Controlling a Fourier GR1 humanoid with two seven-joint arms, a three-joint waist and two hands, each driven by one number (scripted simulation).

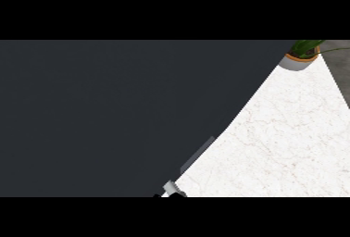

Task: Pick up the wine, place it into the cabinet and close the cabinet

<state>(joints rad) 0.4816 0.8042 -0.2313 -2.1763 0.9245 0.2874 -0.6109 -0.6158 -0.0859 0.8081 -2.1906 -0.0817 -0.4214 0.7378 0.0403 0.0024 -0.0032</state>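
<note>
Dark door [103,120] fills frame's left. Hand [166,194] a sliver, bottom centre, state untellable. Swing door shut steadily, clear of pot [298,61].

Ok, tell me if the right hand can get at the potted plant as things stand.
Probably not. The right hand is out of view; only a grey-and-black scrap shows at the lower edge, beside the dark panel filling the left. The potted plant sits at the far corner of the counter.
</note>
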